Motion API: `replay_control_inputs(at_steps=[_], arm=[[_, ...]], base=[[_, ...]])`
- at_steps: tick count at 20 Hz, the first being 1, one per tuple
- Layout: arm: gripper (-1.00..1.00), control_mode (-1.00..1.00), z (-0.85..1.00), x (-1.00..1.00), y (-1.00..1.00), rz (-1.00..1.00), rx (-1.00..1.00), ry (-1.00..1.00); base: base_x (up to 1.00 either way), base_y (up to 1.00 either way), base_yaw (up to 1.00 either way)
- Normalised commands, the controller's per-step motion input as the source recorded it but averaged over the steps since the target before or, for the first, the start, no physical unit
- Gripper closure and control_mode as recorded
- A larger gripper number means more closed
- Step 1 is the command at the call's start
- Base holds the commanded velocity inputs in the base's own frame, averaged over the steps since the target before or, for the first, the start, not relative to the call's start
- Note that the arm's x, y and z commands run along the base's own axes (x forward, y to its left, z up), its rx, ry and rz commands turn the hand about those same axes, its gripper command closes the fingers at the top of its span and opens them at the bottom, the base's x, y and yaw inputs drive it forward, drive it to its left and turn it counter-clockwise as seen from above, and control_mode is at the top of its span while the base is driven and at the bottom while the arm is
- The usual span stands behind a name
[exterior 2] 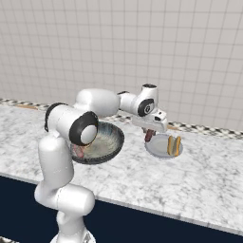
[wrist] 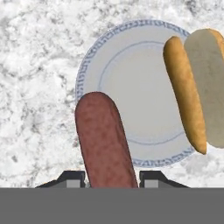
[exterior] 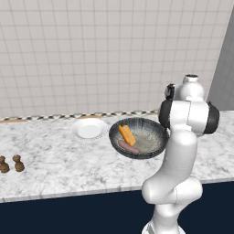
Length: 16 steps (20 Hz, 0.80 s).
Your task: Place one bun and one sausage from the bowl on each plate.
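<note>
1. Landmark: the grey plate (wrist: 131, 87), a shallow round dish with a patterned rim, lying on the marble counter (wrist: 35, 65) to the right of the bowl (exterior 2: 102, 142) as the right base view shows it.
2. The gripper (wrist: 111, 179) hangs above the near edge of the grey plate, its two dark fingertips clenched on either side of a sausage (wrist: 105, 140); the held sausage projects from the jaws out over the plate's rim and inner surface.
3. A split bun (wrist: 197, 87) already lies on the far side of the grey plate, its golden crust facing the sausage and its pale cut face turned outward; part of it overhangs the rim.
4. The bowl, beside the grey plate, holds one more bun (exterior: 126, 135) and one more sausage (exterior: 129, 147).
5. The white plate (exterior: 89, 129) lies on the other side of the bowl from the grey plate and carries no food.
6. Handling, as a judgement: the sausage looks light, smooth and round, so it may roll or slip; a grip across its middle seems steadier than one near an end. The bun is probably soft and should take only gentle pressure, across its width.
</note>
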Motion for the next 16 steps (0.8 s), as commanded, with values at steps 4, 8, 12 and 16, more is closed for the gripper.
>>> replay_control_inputs(at_steps=[4, 8, 12, 16], arm=[[1.00, -1.00, -0.69, 0.26, -0.30, 0.22, 0.00, 0.00], [1.00, -1.00, -0.59, 0.00, -0.27, 0.19, 0.00, -0.16], [1.00, -1.00, -0.37, 0.00, -0.02, 0.11, 0.00, -0.25], [1.00, -1.00, -0.42, 0.13, 0.03, 0.05, 0.00, -0.21]], base=[[0.00, 0.00, 0.00], [0.00, 0.00, 0.00], [0.00, 0.00, 0.00], [0.00, 0.00, 0.00]])
